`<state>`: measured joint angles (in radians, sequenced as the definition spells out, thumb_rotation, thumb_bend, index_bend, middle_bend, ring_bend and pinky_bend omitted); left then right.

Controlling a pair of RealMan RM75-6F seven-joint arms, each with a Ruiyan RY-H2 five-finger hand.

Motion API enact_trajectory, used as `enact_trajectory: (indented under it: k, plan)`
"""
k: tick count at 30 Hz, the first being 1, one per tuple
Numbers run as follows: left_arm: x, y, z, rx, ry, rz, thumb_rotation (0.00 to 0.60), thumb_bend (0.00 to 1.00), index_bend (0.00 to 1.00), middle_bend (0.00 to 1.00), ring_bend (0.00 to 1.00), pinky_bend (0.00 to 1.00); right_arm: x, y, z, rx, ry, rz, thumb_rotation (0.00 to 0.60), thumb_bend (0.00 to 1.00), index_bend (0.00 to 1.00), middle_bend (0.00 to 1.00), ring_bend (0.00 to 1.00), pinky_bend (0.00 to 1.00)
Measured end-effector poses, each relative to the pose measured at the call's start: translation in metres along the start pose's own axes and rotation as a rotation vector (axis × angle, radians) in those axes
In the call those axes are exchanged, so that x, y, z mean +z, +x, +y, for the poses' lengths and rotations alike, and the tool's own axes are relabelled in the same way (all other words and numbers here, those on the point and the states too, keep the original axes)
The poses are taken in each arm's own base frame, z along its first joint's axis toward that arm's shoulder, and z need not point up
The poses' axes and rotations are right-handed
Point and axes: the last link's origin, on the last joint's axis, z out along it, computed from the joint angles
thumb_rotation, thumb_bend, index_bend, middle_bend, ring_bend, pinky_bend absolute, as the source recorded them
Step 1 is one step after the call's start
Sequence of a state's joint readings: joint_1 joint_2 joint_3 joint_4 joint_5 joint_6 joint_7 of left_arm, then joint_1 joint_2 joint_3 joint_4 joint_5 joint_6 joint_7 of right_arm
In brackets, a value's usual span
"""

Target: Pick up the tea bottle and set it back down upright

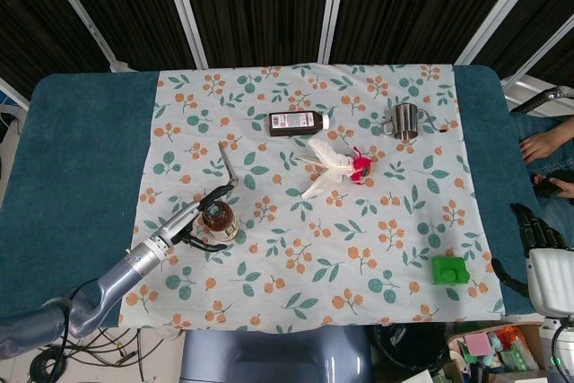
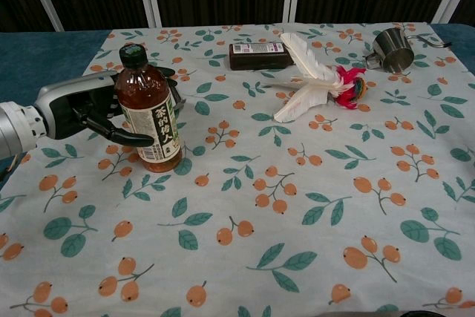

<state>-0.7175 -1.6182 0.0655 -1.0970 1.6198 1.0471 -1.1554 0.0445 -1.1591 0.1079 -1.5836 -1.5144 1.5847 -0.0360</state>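
The tea bottle (image 2: 149,111) stands upright on the floral tablecloth (image 2: 312,206), with the left hand (image 2: 96,113) open around its middle. The right hand (image 1: 535,229) hangs off the table's right edge, its fingers' state unclear.

Looking straight down from high overhead at the whole table (image 1: 81,159); looking low and close toward 12 o'clock; both sharing the floral cloth (image 2: 297,206)

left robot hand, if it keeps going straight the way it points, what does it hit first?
The left robot hand is already open around the upright tea bottle, so the bottle. Beyond that, probably bare tablecloth; depth is unclear.
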Motion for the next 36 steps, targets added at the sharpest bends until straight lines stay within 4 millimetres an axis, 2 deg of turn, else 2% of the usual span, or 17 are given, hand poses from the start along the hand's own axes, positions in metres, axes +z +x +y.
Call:
enact_trajectory:
  k: [33,36]
  plan:
    - [-0.0016,-0.0007,0.0009,0.013,0.004,-0.003,0.600,0.18,0.01,0.02,0.00,0.00,0.0001,-0.0002,-0.0005,-0.001,0.002,0.000,0.600,0.17,0.08,0.09,0.18,0.26]
    - [-0.0012,-0.0016,0.0009,0.012,0.002,-0.005,0.600,0.19,0.01,0.03,0.00,0.04,0.0000,-0.0002,-0.0005,0.000,0.001,-0.001,0.600,0.17,0.08,0.09,0.18,0.26]
